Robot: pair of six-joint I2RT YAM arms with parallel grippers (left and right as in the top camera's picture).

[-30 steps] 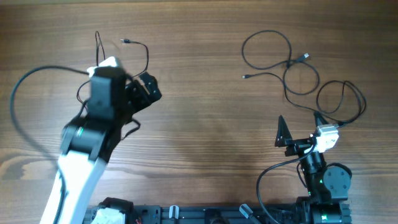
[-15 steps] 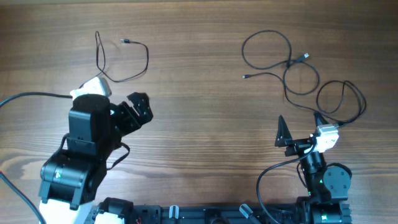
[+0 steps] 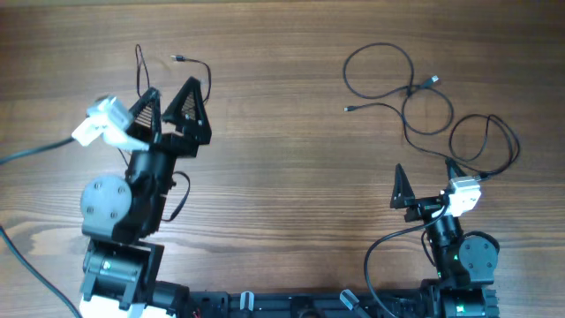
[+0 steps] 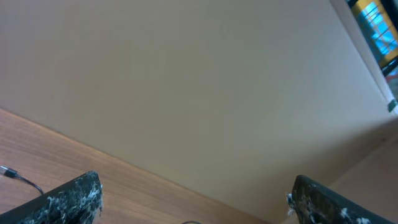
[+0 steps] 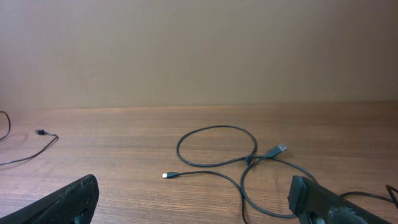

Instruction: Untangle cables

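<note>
Left gripper (image 3: 172, 87) is wide open and holds nothing. Overhead: the left arm is folded up over its base at the near left edge, wrist aimed at the far side, fingers overlapping the lower loop of the left cable (image 3: 209, 79); can't tell if they touch it. That cable's plug end lies just past the fingertips. Right gripper (image 3: 424, 168) is also spread full width and empty, with its arm tucked low over the base at near right, pointing the same way. Right cables (image 3: 410, 89) sit in overlapping loops at far right; the nearest loop is just beside the outer right fingertip and the rest lie well ahead of it. A broad strip of bare table (image 3: 282, 177) separates the two arms. Left wrist view: the camera is pitched up and shows mostly wall (image 4: 205, 81). The left gripper (image 4: 194, 180) shows both fingers at the bottom corners, far apart with only wood and wall between them. A thin cord with a metal tip at the left edge is probably the left cable (image 4: 13, 175). Right wrist view: the right gripper (image 5: 194, 183) fingers are splayed to the frame corners. The right cables (image 5: 252, 158) lie ahead on the table (image 5: 124, 124), crossing near a flat plug, and the small plug points left. The left cable (image 5: 43, 133) is far off to the left. The table's far edge meets the wall (image 5: 199, 50) behind them.
</note>
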